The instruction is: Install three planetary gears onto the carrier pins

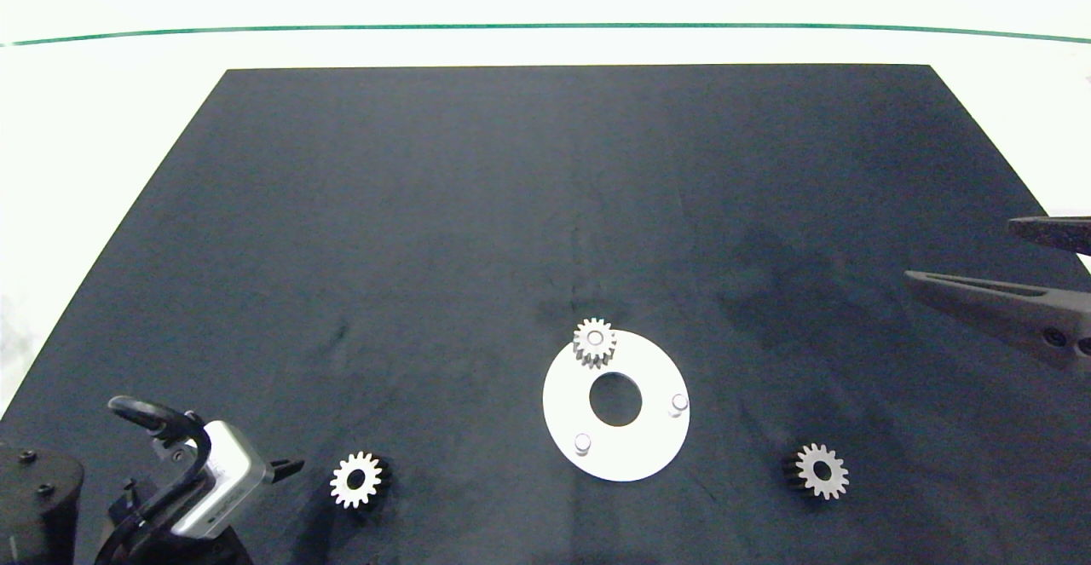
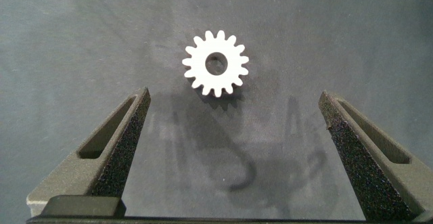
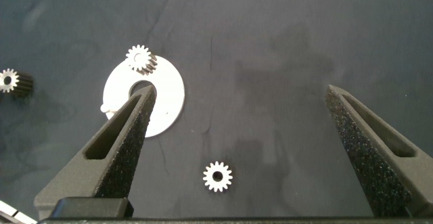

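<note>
A white disc [image 1: 631, 454] lies on the dark mat near the front middle. One planetary gear [image 1: 594, 342] sits on its far carrier pin. Two carrier pins stand bare, one on the right [image 1: 679, 402] and one at the front left [image 1: 582, 443]. A second gear [image 1: 358, 480] lies flat on the mat left of the disc, just ahead of my open left gripper [image 2: 235, 95], seen as gear [image 2: 215, 63]. A third gear [image 1: 821, 470] lies right of the disc. My right gripper [image 1: 959, 251] hovers open at the right edge, well above and apart from that gear [image 3: 218, 176].
The dark mat [image 1: 511, 207] covers most of the white table, with bare white margins around it and a green line across the far side. The left arm's wrist and camera [image 1: 204, 484] occupy the front-left corner.
</note>
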Tool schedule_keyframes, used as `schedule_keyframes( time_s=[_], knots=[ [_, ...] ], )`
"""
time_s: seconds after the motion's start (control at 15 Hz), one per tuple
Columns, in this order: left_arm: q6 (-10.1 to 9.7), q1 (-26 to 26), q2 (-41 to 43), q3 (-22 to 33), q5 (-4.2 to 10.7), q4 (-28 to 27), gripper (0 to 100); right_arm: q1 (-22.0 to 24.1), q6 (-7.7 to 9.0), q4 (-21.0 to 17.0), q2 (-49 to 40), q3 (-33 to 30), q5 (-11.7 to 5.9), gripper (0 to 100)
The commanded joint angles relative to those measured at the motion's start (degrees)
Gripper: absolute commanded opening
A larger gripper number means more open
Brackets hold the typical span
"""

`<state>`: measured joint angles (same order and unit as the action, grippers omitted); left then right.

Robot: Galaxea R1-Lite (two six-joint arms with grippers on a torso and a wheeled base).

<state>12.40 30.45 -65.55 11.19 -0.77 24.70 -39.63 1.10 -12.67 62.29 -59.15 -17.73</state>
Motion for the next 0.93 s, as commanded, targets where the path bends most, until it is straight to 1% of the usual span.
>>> schedule_keyframes(
  time_s=[0.07, 0.47, 0.87, 0.93],
  knots=[
    [0.43, 0.05, -3.62, -0.12, -0.02, 1.67, 100, -0.01, 0.05, -0.08, -0.59, 0.00, -0.12, 100],
    [0.52, 0.49, -8.02, -0.03, 0.24, 6.33, 100, -0.01, -0.04, -0.08, -0.86, 0.09, -0.12, 100],
    [0.43, 0.84, -9.69, 0.06, 0.24, 7.73, 100, -0.01, -0.13, -0.08, -0.95, 0.09, -0.12, 100],
    [0.43, 0.84, -10.39, 0.06, 0.24, 8.96, 100, -0.01, -0.13, -0.08, -0.95, 0.09, -0.12, 100]
  ],
)
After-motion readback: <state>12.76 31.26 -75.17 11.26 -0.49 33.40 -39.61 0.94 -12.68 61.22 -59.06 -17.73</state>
